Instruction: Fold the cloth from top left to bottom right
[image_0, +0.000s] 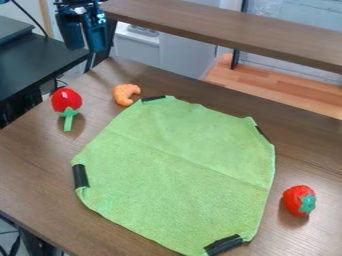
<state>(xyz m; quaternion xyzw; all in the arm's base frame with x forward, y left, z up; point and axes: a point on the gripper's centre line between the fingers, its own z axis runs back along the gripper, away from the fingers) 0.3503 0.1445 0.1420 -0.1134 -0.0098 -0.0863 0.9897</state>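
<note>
hand (86, 48) hangs with its fingers wide apart, and lower than it, off to one side, the green cloth (180, 165) lies spread on the bench (33, 160), black strips (80, 176) at its corners.

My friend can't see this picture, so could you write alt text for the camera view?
A green cloth lies unfolded on a brown table, black strips at its corners. Around it are a red toy with a green stem, an orange croissant and a toy strawberry; a robot's end effector hangs at top left.
</note>
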